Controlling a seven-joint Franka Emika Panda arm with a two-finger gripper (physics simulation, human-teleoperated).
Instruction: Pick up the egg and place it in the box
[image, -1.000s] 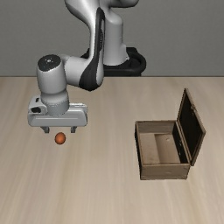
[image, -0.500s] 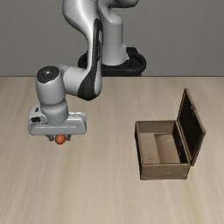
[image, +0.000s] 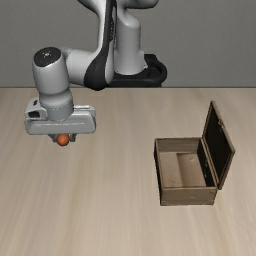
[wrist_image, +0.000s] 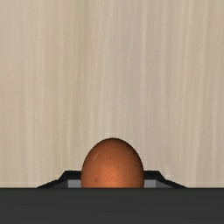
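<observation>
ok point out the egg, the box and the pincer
egg (wrist_image: 113, 164), wrist view, middle of its shell
box (image: 220, 142), exterior view, on its raised lid
pincer (image: 62, 137), exterior view, midway between its fingertips

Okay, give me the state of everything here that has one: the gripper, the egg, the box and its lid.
gripper: shut on the egg.
egg: held between the fingers, not yet in the box.
box: open, with nothing inside.
lid: raised, standing up along the box's side at the exterior view's right.
</observation>
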